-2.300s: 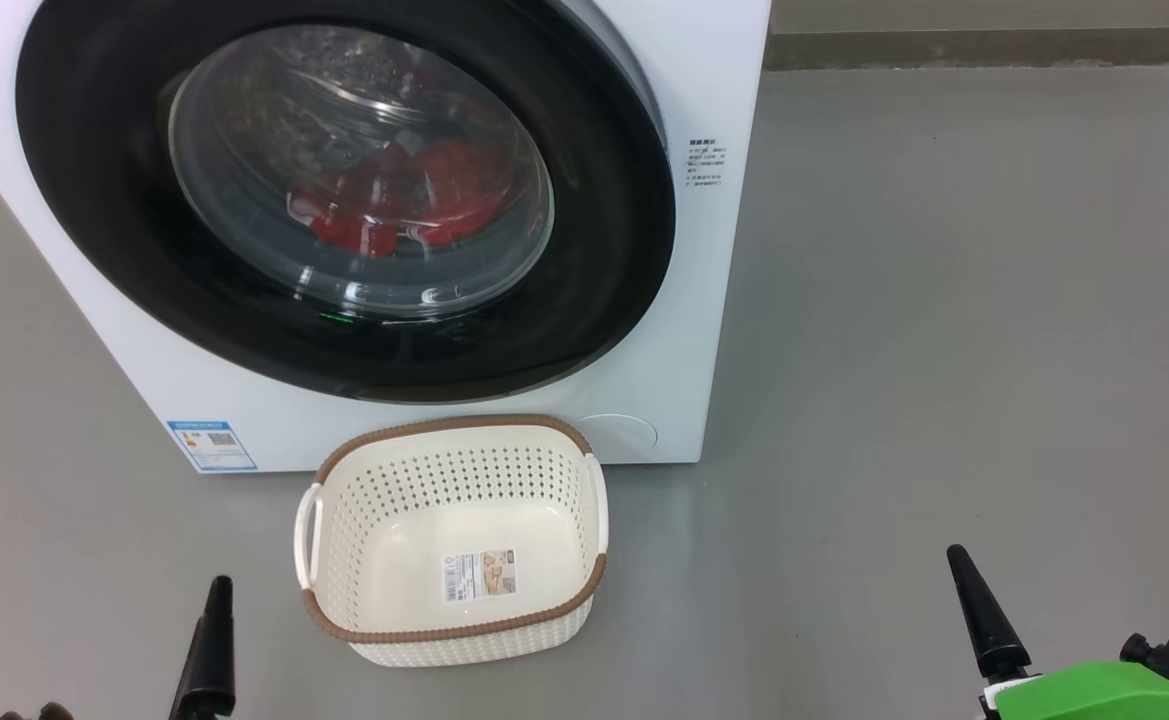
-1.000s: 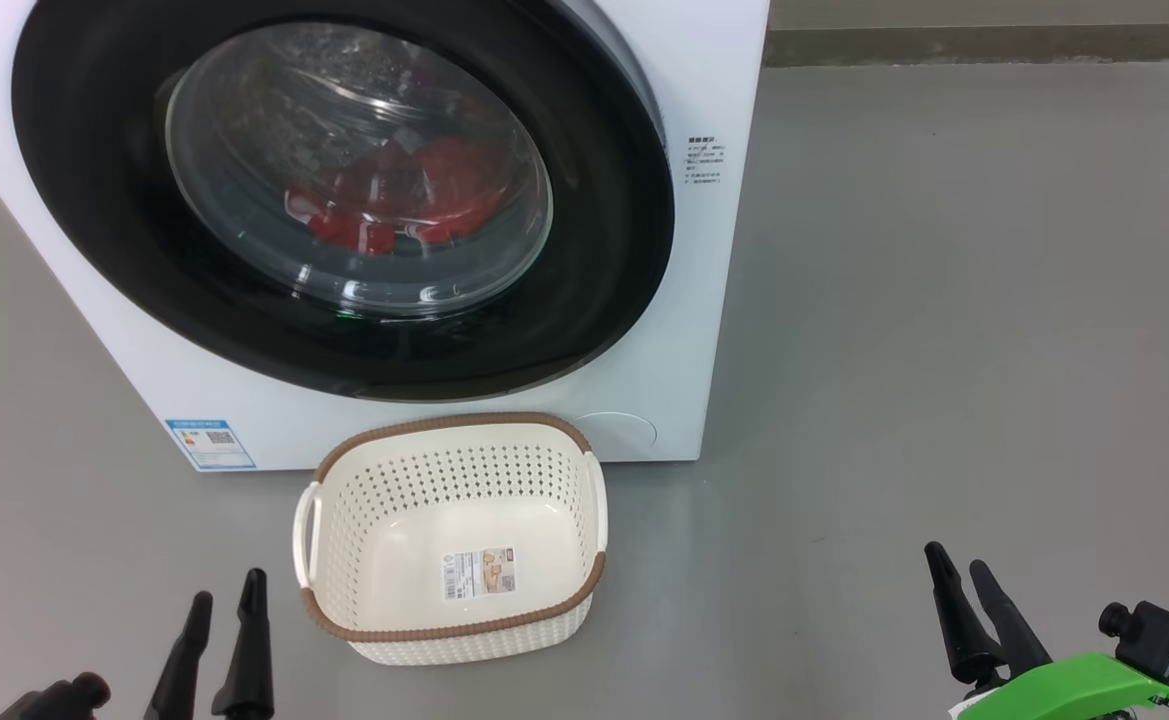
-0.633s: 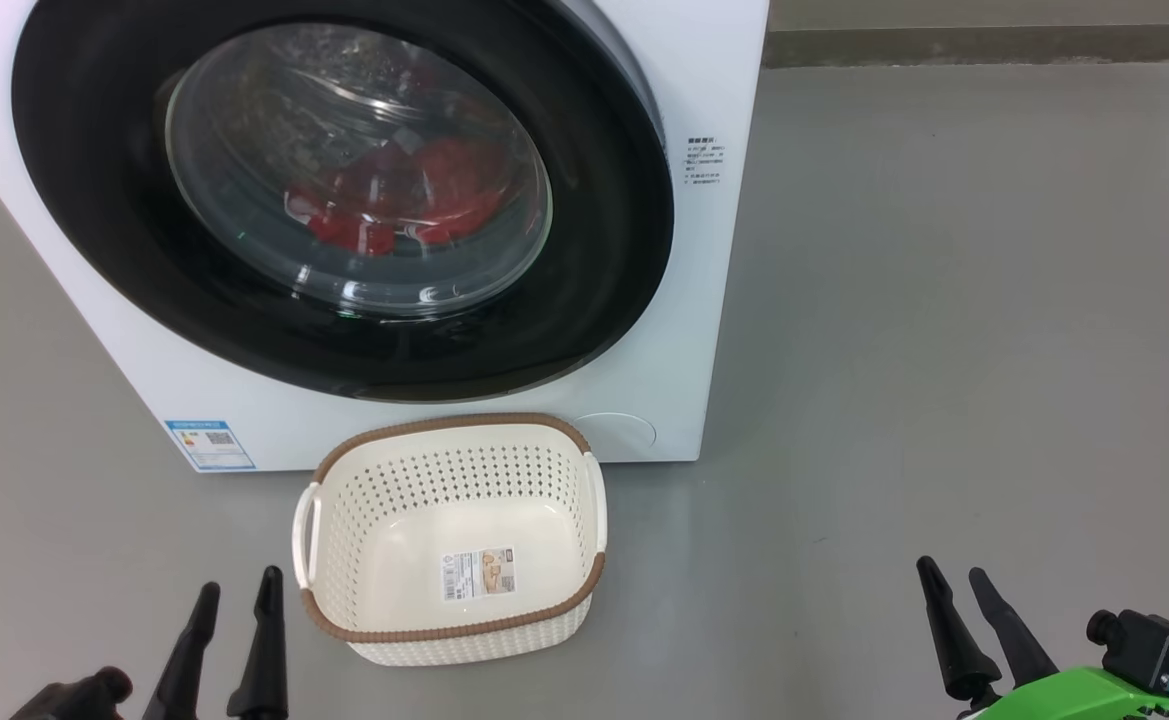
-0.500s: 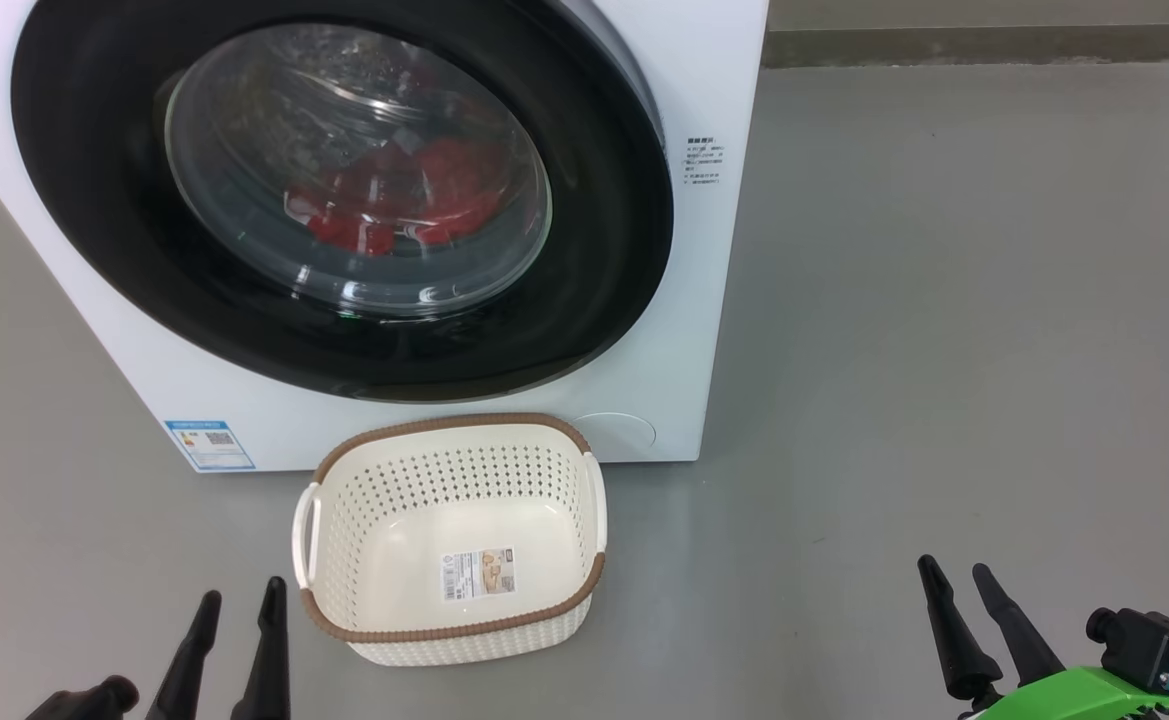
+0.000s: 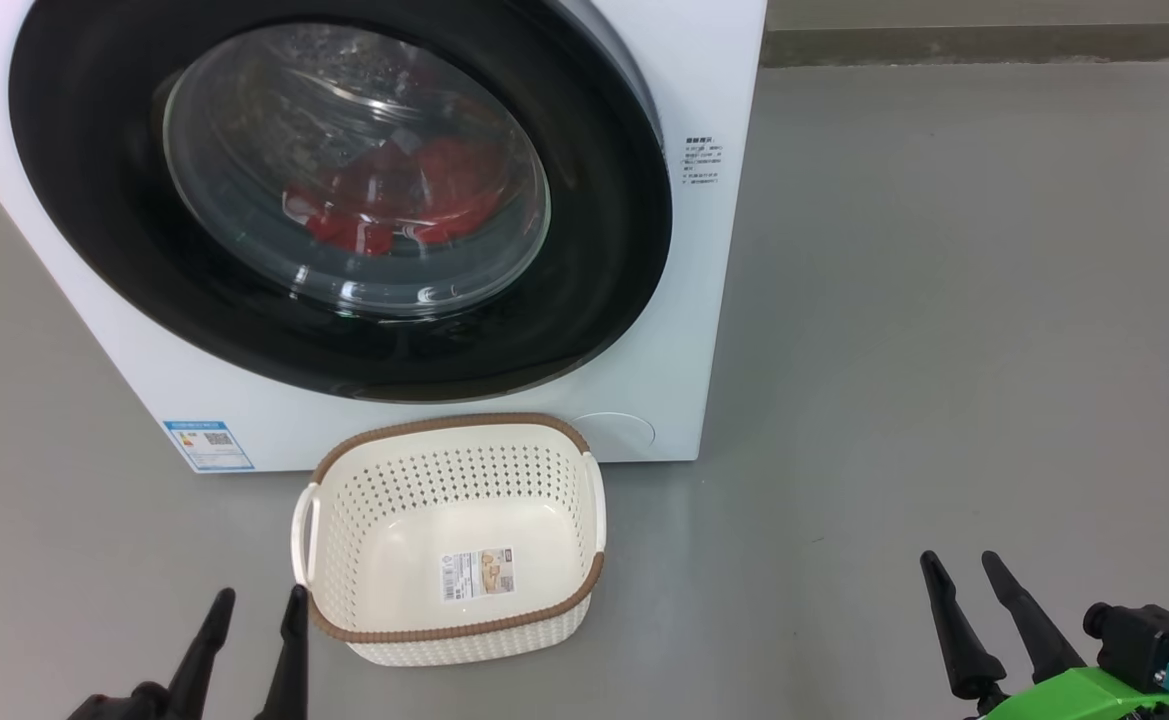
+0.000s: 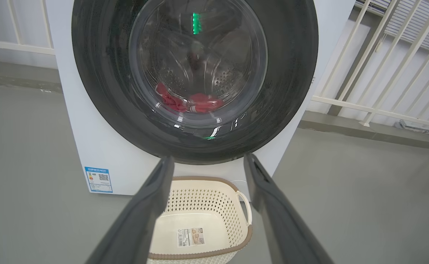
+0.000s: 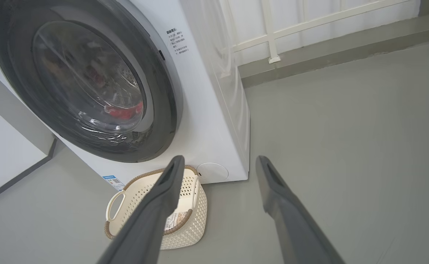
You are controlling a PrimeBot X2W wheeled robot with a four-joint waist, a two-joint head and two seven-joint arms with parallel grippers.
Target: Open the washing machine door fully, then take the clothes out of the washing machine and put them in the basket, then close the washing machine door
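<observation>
Our left gripper [image 5: 260, 592] and right gripper [image 5: 960, 556] gape empty; reckon we'd hook the washing machine door [image 5: 344, 350] by its slick, stiff rim's right edge.

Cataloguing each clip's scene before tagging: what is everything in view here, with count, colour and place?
washing machine: one, white, on the floor, upper left of the head view.
washing machine door: one, black rim with clear glass, closed on the machine's front.
clothes: one bundle, red, in the drum behind the glass.
basket: one, cream with brown rim, on the floor before the machine.
paper label: one, pale, on the basket's bottom.
sticker: one, blue, machine's lower left corner.
railing: white, behind the machine.
floor: grey.
left gripper: one, dark, open, beside the basket.
right gripper: one, dark, open, lower right.
</observation>
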